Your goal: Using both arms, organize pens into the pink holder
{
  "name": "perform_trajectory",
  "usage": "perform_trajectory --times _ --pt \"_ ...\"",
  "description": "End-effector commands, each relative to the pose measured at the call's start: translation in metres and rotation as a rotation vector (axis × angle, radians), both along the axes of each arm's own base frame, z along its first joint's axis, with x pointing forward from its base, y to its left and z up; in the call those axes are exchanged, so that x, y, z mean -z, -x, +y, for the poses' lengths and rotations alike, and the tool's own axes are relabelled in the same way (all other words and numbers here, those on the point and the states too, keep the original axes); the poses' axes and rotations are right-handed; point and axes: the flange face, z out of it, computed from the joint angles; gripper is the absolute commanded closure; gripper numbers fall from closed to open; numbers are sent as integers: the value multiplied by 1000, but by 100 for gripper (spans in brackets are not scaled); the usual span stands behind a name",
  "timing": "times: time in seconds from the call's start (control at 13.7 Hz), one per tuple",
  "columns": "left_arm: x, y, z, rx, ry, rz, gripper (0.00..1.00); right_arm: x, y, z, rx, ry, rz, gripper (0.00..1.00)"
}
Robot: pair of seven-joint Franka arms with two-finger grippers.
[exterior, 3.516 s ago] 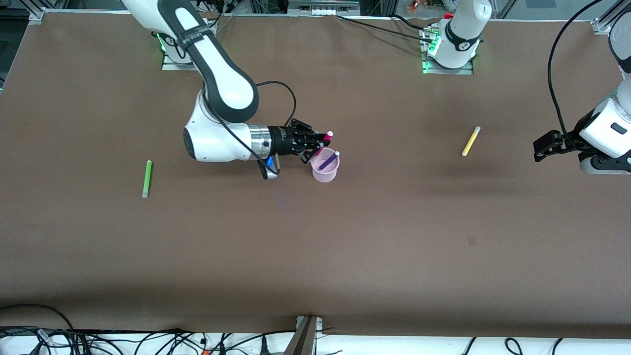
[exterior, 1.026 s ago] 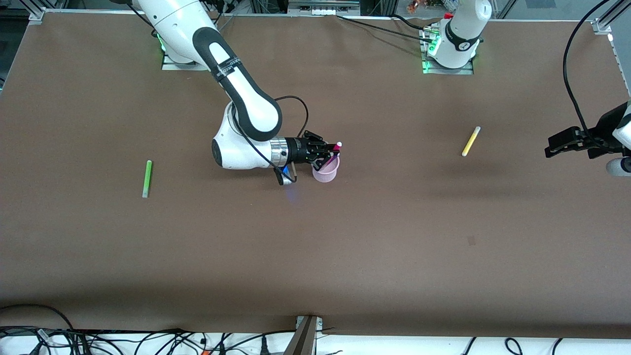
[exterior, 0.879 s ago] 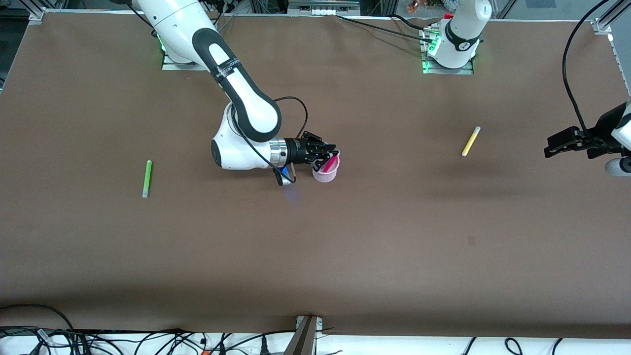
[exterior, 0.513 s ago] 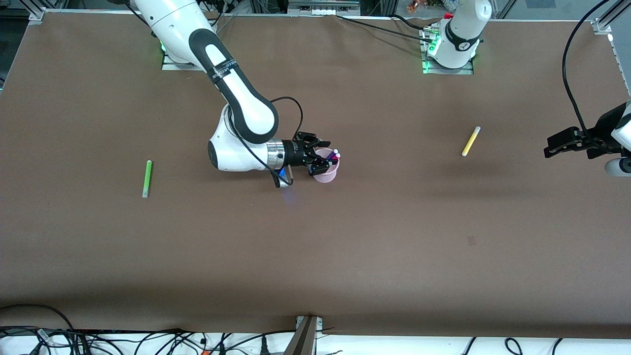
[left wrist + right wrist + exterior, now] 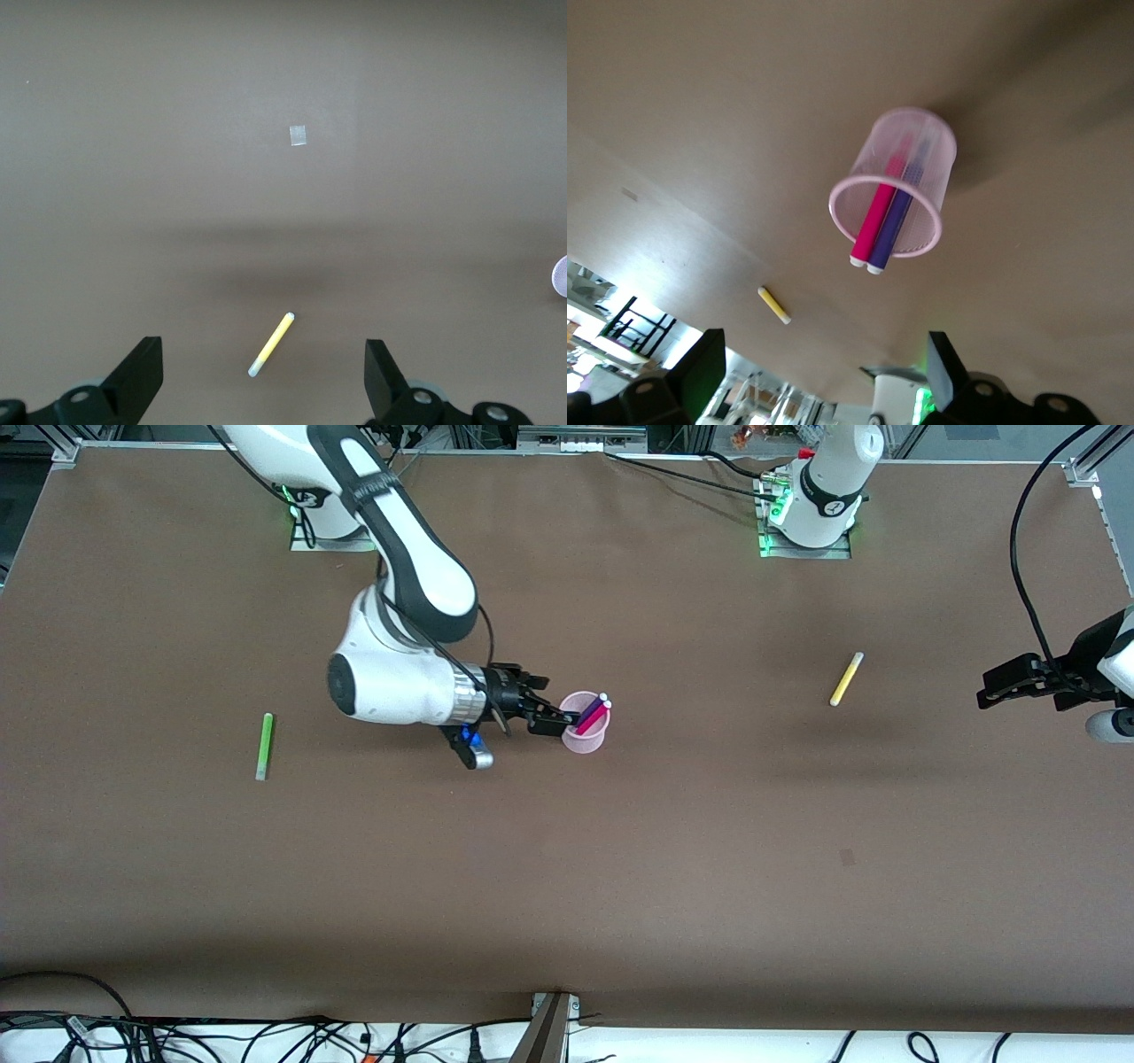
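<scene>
Right hand open beside pink holder; left hand open, waiting; no legible writing.

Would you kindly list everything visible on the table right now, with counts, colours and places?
pink holder: one, translucent pale pink, upright mid-table.
magenta pen: one, standing in the holder, leaning on its rim.
purple pen: one, in the holder beside the magenta one.
yellow pen: one, lying on the table toward the left arm's end.
green pen: one, lying toward the right arm's end.
table: one, brown.
right hand: one, black, open, beside the holder, empty.
left hand: one, black, open, waiting above the table near the yellow pen.
</scene>
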Motion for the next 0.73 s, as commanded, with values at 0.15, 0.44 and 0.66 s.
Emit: perform_trajectory --times 0.15,0.44,0.66 --pt "-2 1 -3 9 9 1 0 -73 -28 -131 -96 35 -48 0" --pt "-1 1 -3 6 8 3 0 -147 -6 -172 -266 205 -254 0" --pt "-1 1 -3 4 8 5 0 -195 18 -209 -443 336 -339 0"
